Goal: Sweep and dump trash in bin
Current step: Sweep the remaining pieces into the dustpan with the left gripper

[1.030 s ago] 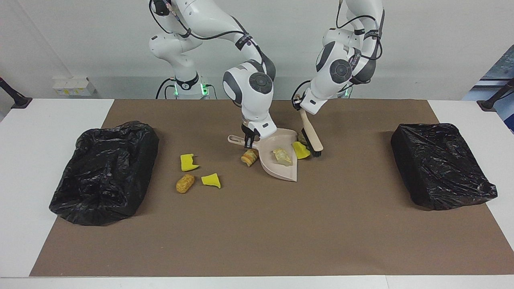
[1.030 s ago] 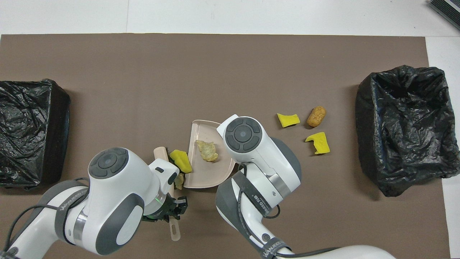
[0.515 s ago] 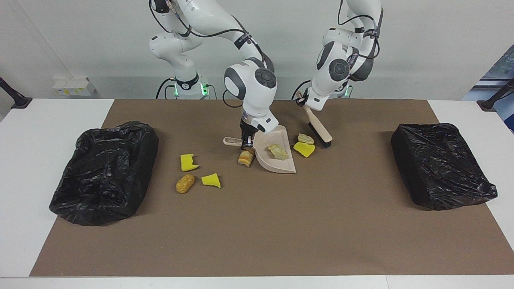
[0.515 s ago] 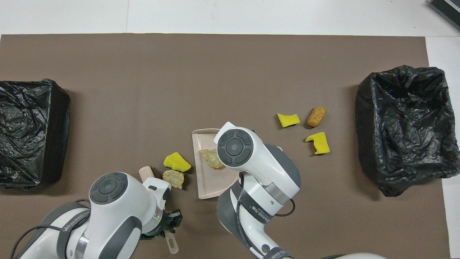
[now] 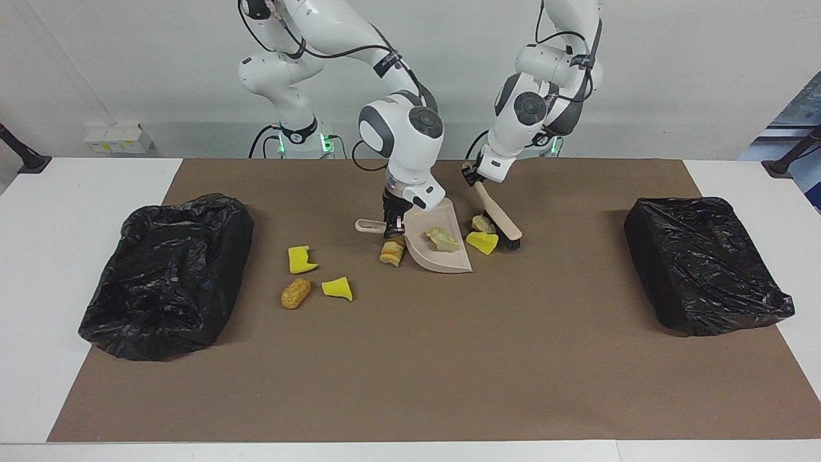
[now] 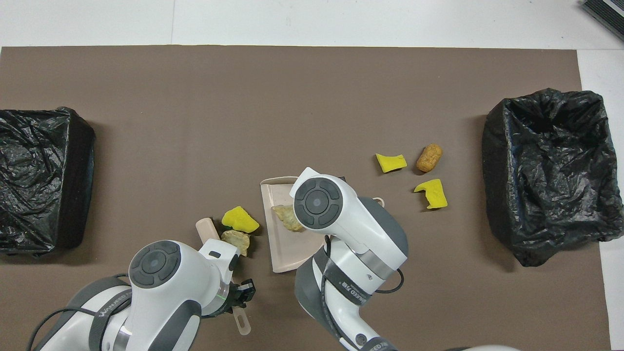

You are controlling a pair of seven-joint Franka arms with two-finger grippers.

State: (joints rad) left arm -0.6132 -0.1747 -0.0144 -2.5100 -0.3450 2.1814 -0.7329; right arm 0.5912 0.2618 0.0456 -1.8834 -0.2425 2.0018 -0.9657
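Observation:
My right gripper (image 5: pixel 393 222) is shut on the handle of the beige dustpan (image 5: pixel 450 260), which holds one pale chunk (image 5: pixel 442 239). The pan also shows in the overhead view (image 6: pixel 280 236). My left gripper (image 5: pixel 473 174) is shut on the brush handle. The brush head (image 5: pixel 508 240) is down beside a yellow scrap (image 5: pixel 482 242) and a pale chunk (image 5: pixel 483 224), both just outside the pan's mouth. A bread lump (image 5: pixel 392 251) lies under the pan's handle. Two yellow scraps (image 5: pixel 301 259) (image 5: pixel 337 288) and a bread lump (image 5: pixel 296 292) lie toward the right arm's end.
A black-bagged bin (image 5: pixel 168 276) stands at the right arm's end of the brown mat, open at the top (image 6: pixel 551 170). A second black-bagged bin (image 5: pixel 705 263) stands at the left arm's end.
The dustpan has moved a little toward the robots with its pale chunk. The brush drew back from the pan, then came down again beside the yellow scrap and pale chunk.

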